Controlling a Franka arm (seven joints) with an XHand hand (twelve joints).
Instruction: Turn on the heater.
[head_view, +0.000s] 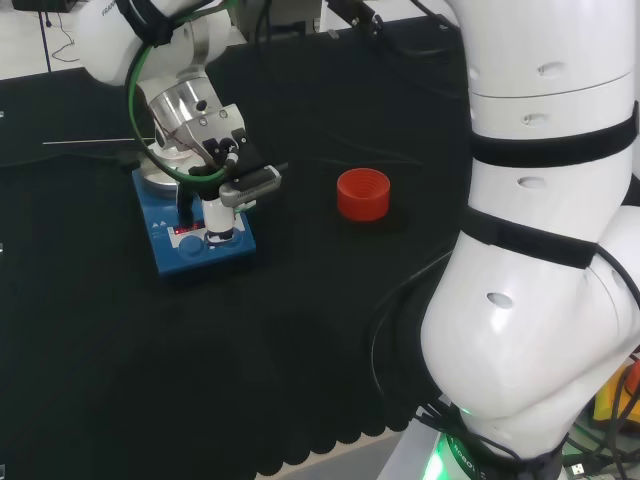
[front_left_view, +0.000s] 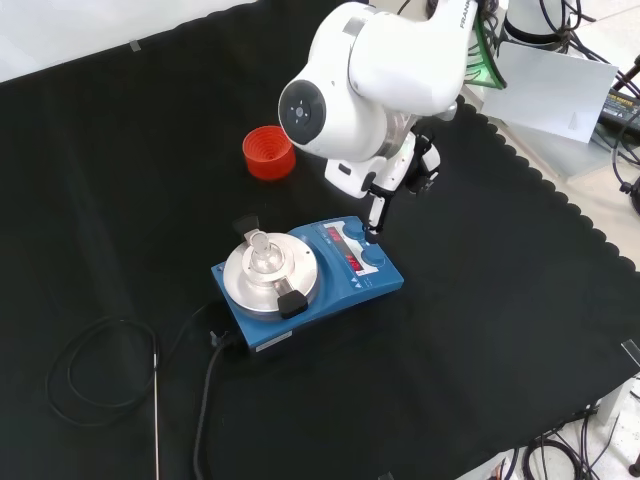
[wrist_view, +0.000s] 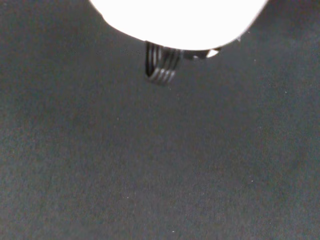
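Centrally on the black cloth (front_left_view: 520, 280) sits the heater (front_left_view: 305, 280), a blue hotplate with a round silver top plate (front_left_view: 270, 275) and a front panel carrying a red lit display (front_left_view: 345, 252) and blue knobs. In the front view it lies just below the arm's big white link; in the head view it is at the left, with the panel on its near side.

The hand (head_view: 215, 185) hangs over that panel. One finger (front_left_view: 373, 215) points straight down and its tip is at, or just above, the knob (front_left_view: 372, 257) at the panel's far end in the front view — whether it touches cannot be told. The other fingers look folded back out of the way, gripping nothing.

To do this step well, the pointing finger should probably come down square on the control and press or turn it without sliding onto the display or nudging the heater across the cloth.

From the front, a small clear glass piece (front_left_view: 260, 250) stands on the silver plate, and a black cable (front_left_view: 100, 360) with a thin metal probe (front_left_view: 156, 410) lies at the near left. Seen from the head camera, the arm covers most of that plate. A red ribbed ring (head_view: 362, 193) stands well apart from the heater, to its right in the head view. At the wrist camera, dark cloth spreads under a blurred white part of the hand.
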